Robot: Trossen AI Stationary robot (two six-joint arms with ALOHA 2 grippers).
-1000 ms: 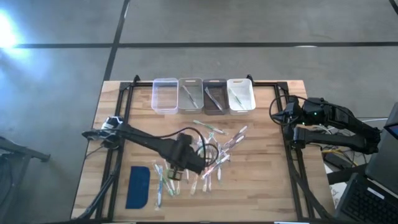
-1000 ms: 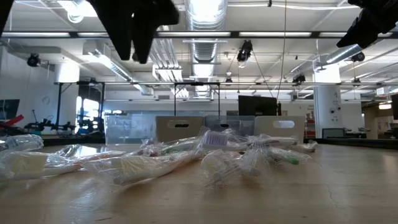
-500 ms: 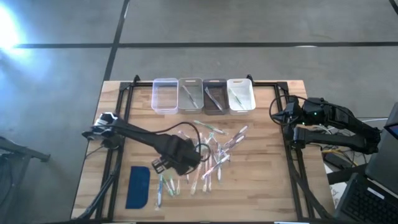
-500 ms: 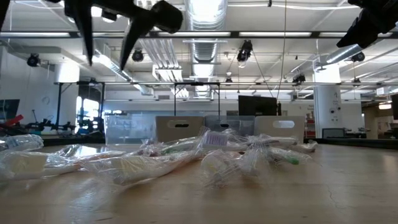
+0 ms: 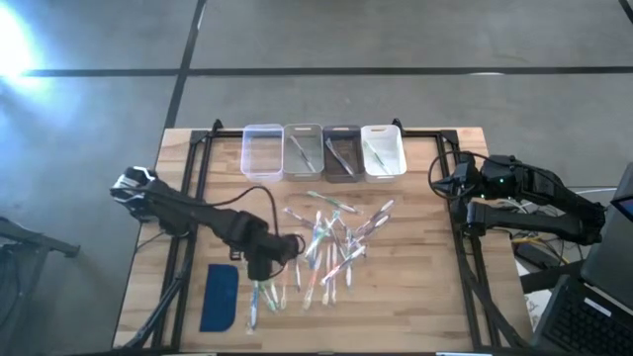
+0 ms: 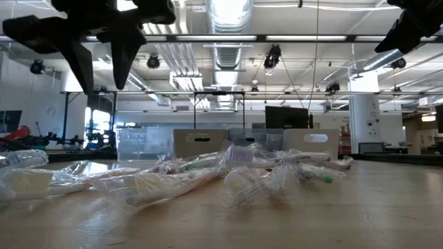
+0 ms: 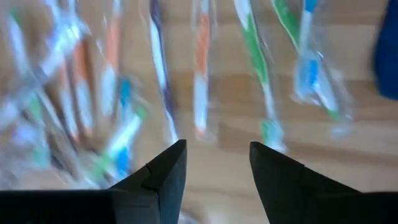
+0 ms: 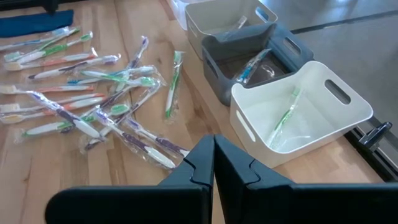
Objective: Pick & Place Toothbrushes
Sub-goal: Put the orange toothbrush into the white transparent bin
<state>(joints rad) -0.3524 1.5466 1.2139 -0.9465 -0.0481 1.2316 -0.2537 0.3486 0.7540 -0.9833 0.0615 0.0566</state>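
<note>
Holding one wrapped brush each: white bin [image 8: 298, 118], grey bin [image 8: 249, 65]. Toothbrushes [image 5: 331, 242] litter wood table [image 5: 425, 297] beside them. Left gripper [image 5: 265, 267] spread, empty; right gripper [image 8: 213, 163] closed.

A large industrial lab or workshop: exposed ceiling ducts [image 6: 223, 41], strip lights [image 6: 228, 10], monitors [image 6: 287, 117] behind the wooden table [image 5: 415, 297], concrete floor [image 5: 396, 40] all around

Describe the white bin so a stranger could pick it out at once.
Four small bins stand in a row along the far edge of the wooden table. The white bin is the end one nearest the right arm. Alone opaque white, it holds one green toothbrush.
</note>
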